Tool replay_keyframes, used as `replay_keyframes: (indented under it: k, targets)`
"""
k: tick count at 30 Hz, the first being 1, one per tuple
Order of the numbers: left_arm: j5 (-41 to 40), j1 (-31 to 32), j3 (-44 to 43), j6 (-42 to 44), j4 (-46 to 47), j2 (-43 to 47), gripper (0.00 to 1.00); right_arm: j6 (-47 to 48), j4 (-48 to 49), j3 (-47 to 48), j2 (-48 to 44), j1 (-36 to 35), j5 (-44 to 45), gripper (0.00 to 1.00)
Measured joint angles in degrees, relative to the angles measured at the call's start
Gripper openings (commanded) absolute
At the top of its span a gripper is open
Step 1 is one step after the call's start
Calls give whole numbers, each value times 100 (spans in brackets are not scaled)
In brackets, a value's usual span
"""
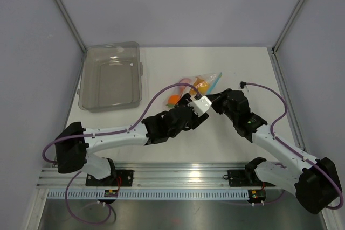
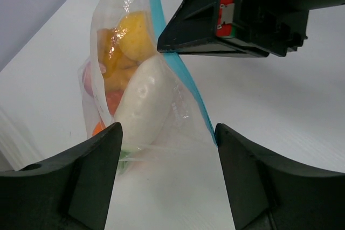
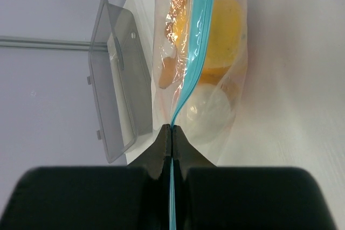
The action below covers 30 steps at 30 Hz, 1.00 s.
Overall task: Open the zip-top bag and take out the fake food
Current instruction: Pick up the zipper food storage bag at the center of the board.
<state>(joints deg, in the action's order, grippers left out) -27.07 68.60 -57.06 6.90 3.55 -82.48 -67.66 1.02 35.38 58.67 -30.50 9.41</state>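
Observation:
The zip-top bag (image 1: 204, 85) is held up above the white table just beyond both grippers, its light blue zip strip (image 3: 195, 41) running along one edge. Through the clear plastic I see the fake food: a white radish (image 2: 143, 106), a yellow piece (image 2: 135, 36) and orange pieces (image 3: 171, 68). My right gripper (image 3: 171, 129) is shut on the near end of the zip strip. My left gripper (image 2: 167, 133) stands open, with the bag's clear near corner (image 2: 172, 154) between its fingers; the right finger lies close to the strip. In the top view the left gripper (image 1: 197, 100) and right gripper (image 1: 214, 99) meet at the bag.
A smoky-grey translucent tray (image 1: 110, 76) stands at the back left of the table, also seen as the tray (image 3: 116, 79) left of the bag. Metal frame posts (image 1: 64, 9) rise at the back corners, and purple cables loop beside both arms.

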Motion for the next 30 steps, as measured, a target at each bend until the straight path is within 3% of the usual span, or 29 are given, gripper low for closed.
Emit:
replay_keyframes:
  k: [10,13,15,17,18,21,23,24,25,30]
  targets:
    - [136,-83,-24,-52,-50,-315,67,-68,0,0,0,-57,-4,0]
    - [133,-83,-59,-98,-74,-382,51,-87,2,0,0,-59,-7,0]
    - [127,-98,-131,-131,-96,-455,30,-105,7,0,0,-59,-9,0]
    - [131,-120,-208,-170,-114,-514,20,-120,31,0,0,-59,-11,0]
    - [133,-127,-232,-195,-118,-538,10,-120,44,0,0,-59,-22,0]
    - [136,-162,-262,-238,-133,-553,0,-122,70,0,0,-59,-50,1]
    - [133,-179,-262,-247,-133,-553,0,-140,83,-2,0,-59,-50,23]
    - [133,-186,-262,-245,-133,-553,0,-133,87,0,0,-59,-52,28]
    - [133,-195,-262,-249,-133,-553,0,-129,92,0,0,-59,-55,42]
    - [136,-345,-262,-382,-214,-533,0,35,133,-2,-31,-70,-33,55]
